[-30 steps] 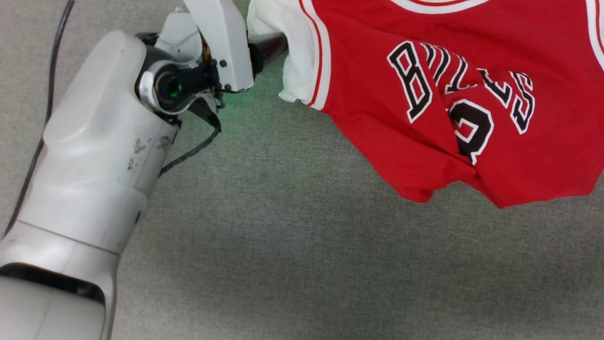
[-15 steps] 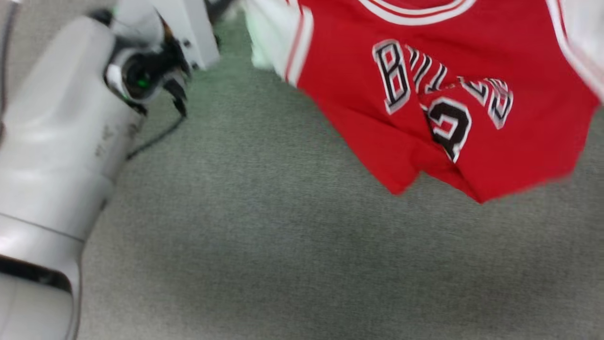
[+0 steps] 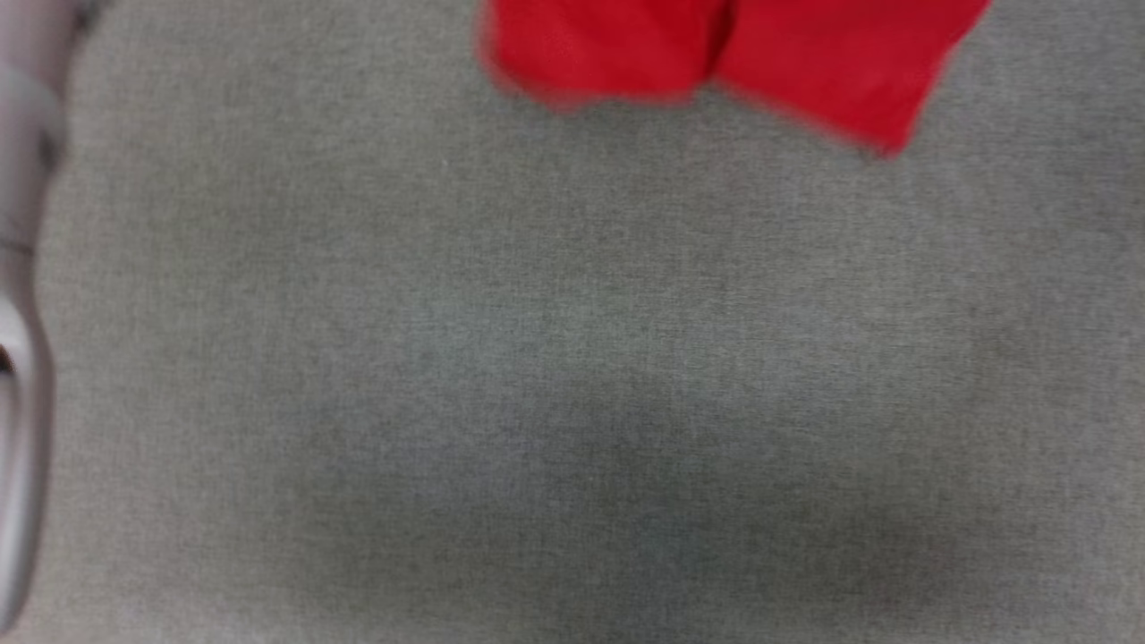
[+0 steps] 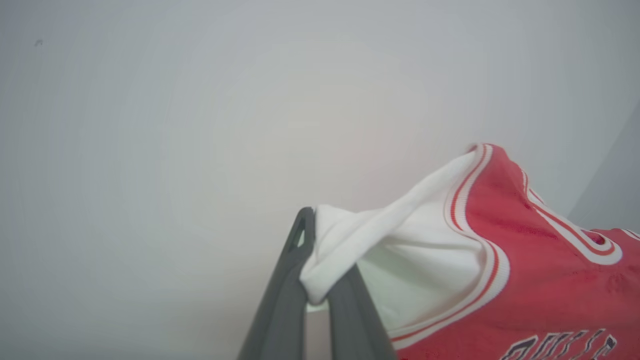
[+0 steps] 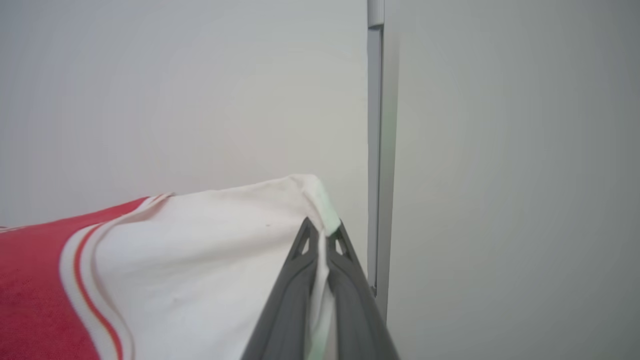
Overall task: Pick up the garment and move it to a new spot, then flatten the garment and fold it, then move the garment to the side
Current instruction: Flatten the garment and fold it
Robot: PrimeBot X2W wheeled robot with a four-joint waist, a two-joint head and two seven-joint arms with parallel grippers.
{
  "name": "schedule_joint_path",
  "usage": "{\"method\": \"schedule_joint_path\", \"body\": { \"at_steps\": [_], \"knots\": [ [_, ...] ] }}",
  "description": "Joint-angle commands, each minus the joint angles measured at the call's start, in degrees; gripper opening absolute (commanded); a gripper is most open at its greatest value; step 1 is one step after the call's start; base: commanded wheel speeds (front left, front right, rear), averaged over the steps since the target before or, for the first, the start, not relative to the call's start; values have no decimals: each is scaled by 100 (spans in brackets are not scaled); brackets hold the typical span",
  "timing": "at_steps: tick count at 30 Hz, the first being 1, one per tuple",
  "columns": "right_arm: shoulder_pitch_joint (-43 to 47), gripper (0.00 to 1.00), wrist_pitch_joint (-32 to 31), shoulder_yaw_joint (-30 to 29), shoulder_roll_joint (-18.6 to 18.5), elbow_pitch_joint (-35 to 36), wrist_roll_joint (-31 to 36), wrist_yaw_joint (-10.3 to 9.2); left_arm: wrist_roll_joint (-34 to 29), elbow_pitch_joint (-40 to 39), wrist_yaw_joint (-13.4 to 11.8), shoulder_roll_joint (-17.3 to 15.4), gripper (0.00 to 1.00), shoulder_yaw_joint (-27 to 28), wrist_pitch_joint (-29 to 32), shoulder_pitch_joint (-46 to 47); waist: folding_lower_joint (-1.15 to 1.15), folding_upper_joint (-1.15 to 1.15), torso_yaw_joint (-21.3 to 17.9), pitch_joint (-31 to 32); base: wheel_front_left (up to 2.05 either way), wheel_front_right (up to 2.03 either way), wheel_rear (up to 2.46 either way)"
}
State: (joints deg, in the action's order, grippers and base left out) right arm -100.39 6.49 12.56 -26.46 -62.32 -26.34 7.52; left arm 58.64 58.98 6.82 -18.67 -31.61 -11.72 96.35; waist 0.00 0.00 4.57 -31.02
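Note:
The garment (image 3: 716,54) is a red shirt with white sleeves; in the blurred head view just its red lower hem hangs at the top, above the grey cloth surface. In the left wrist view my left gripper (image 4: 320,295) is shut on one white sleeve (image 4: 415,240), with red body and striped trim to its right. In the right wrist view my right gripper (image 5: 322,235) is shut on the other white sleeve (image 5: 210,260). The shirt is held up between both grippers, facing a pale wall.
A grey fabric surface (image 3: 572,376) spreads below the shirt. A pale forearm (image 3: 18,268) runs along the head view's left edge. A grey vertical strip (image 5: 377,150) stands on the wall beyond the right gripper.
The shirt and left arm have slid up and out of the head view, which is blurred; just the hem remains at the top. The shirt's lettering no longer shows there.

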Motion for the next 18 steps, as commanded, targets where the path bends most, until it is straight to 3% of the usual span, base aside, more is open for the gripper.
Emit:
{"method": "schedule_joint_path", "body": {
  "at_steps": [1,7,12,18],
  "knots": [
    [-358,0,264,-149,18,-183,141,-6,70,108,16,13,0,178,-208,323,0,0,-80,78,0,0,0],
    [-749,0,565,-237,231,-580,335,-6,-17,270,61,189,0,226,-329,528,0,0,-119,256,0,0,0],
    [-300,0,594,90,379,-645,270,-6,251,165,69,284,0,96,-254,-68,0,0,-109,422,0,0,0],
    [795,0,429,690,264,-181,-240,-6,926,-751,71,-52,0,-163,169,-1310,0,0,-133,619,0,0,0]
  ]
}}
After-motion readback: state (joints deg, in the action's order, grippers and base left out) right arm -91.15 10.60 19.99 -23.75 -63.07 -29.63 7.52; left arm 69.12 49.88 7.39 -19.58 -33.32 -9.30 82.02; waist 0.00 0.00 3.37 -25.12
